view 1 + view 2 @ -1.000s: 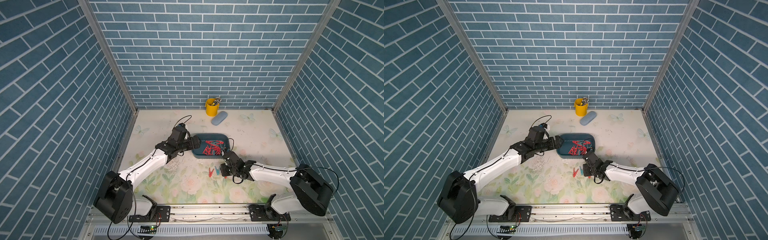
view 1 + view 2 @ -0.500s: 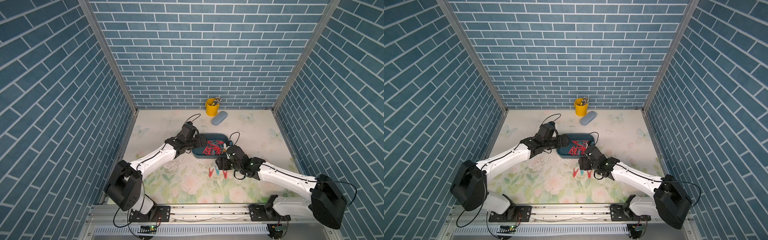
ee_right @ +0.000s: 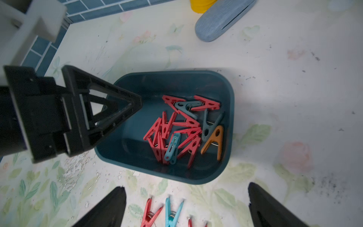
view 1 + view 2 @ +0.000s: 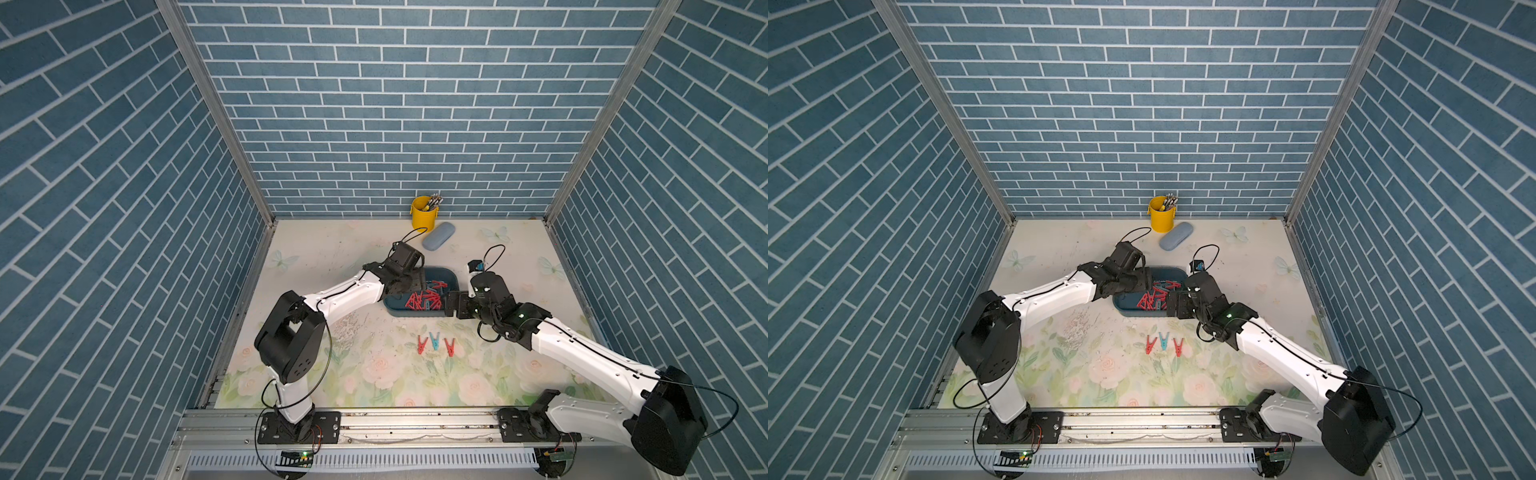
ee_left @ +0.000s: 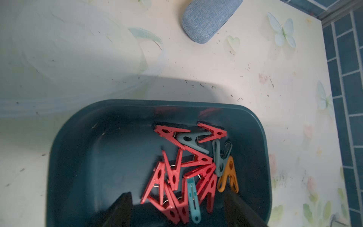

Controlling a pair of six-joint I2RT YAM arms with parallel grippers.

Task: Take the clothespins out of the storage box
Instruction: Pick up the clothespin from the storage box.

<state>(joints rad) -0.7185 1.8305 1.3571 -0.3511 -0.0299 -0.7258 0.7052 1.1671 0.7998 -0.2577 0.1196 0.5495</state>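
The dark teal storage box sits mid-table. A pile of clothespins lies in it, mostly red, a few teal or grey, one orange. My left gripper hovers above the box. It is open, its fingers above the pile's near end, and no clip is pinched. My right gripper hovers wide open by the box's front right edge. Three clothespins, red, blue and red, lie on the table.
A yellow bucket of pens stands at the back wall. A light blue case lies beside it. Brick walls close in three sides. My left gripper's fingers overhang the pile in the box.
My right gripper has opened, left a red clothespin beside the others on the table and moved back toward the box. My left gripper has moved right, in over the pile.
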